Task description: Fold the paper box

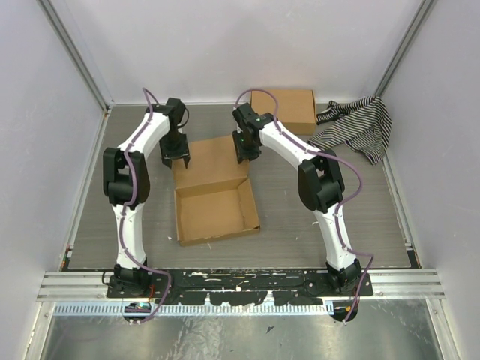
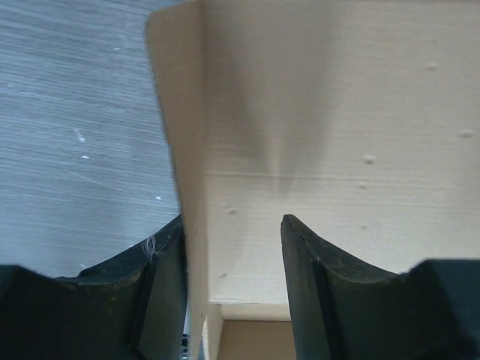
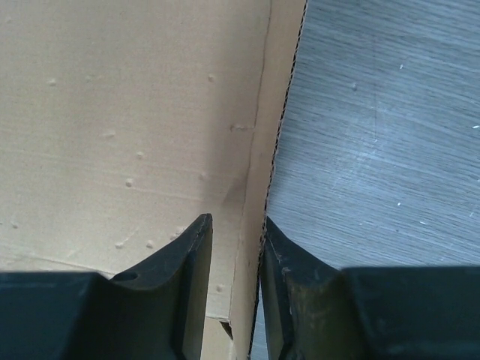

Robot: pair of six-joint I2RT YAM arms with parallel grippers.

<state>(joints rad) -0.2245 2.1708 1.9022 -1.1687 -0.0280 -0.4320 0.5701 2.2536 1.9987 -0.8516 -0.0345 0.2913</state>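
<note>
The paper box sits midway on the table, lid lying open behind its tray
The left gripper stands released astride the lid's left flap; the right gripper brackets the right flap closely, whether clenched cannot be told. Light, stiff corrugated board likely bends only at its creases, so the flap edges look the place to hold

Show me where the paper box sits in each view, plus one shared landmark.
Top external: paper box in the middle of the picture.
Left wrist: paper box fills centre and right, its left edge between the left fingers.
Right wrist: paper box fills the left, its right edge between the right fingers.
Shared landmark: grey table beside the box.
</note>
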